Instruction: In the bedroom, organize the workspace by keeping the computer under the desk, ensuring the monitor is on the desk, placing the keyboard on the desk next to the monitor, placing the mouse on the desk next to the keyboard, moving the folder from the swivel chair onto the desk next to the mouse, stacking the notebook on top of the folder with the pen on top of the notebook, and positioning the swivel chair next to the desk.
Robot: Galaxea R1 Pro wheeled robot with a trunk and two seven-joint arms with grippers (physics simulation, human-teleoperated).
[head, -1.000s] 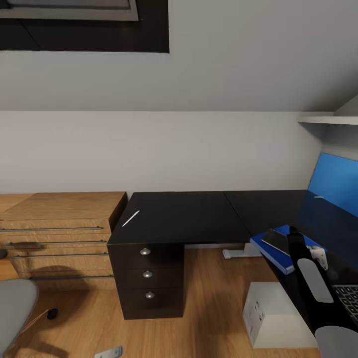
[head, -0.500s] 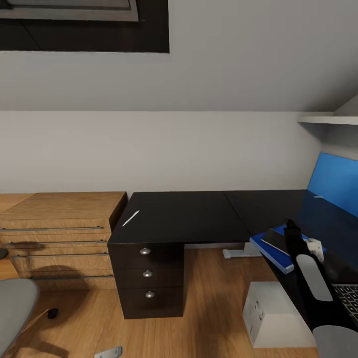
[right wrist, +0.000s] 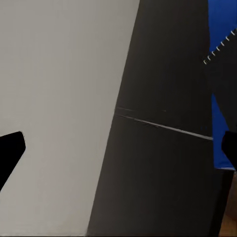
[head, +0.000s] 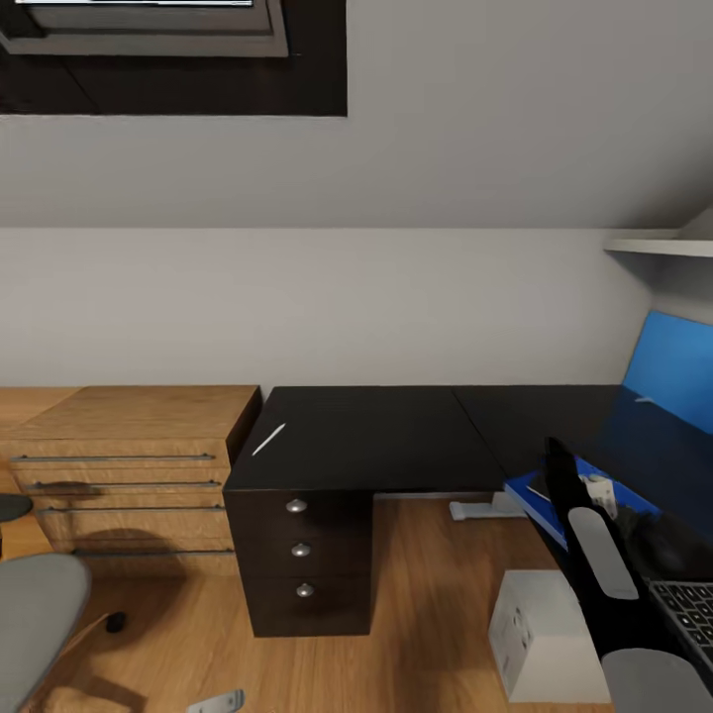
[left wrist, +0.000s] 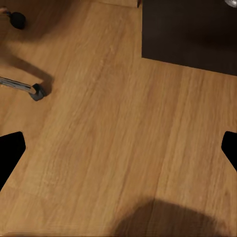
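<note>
On the desk [head: 396, 431] far left, white pen [head: 268, 440] well apart from right claw [right wrist: 118, 148], spread wide, empty, above the folder [head: 540, 500].

Bare desk [head: 396, 436] top (pen [head: 268, 440] aside)

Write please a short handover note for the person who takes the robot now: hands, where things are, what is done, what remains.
Left hand: open over bare floor, holding nothing.
Right hand: open, empty, above the desk.
Pen: on the desk's left corner.
Folder: on the desk, the notebook on it.
Keyboard: on the desk.
Computer: on the floor beside the desk.
Chair: apart, far left.
Left: pen onto the notebook, chair to the desk.
</note>
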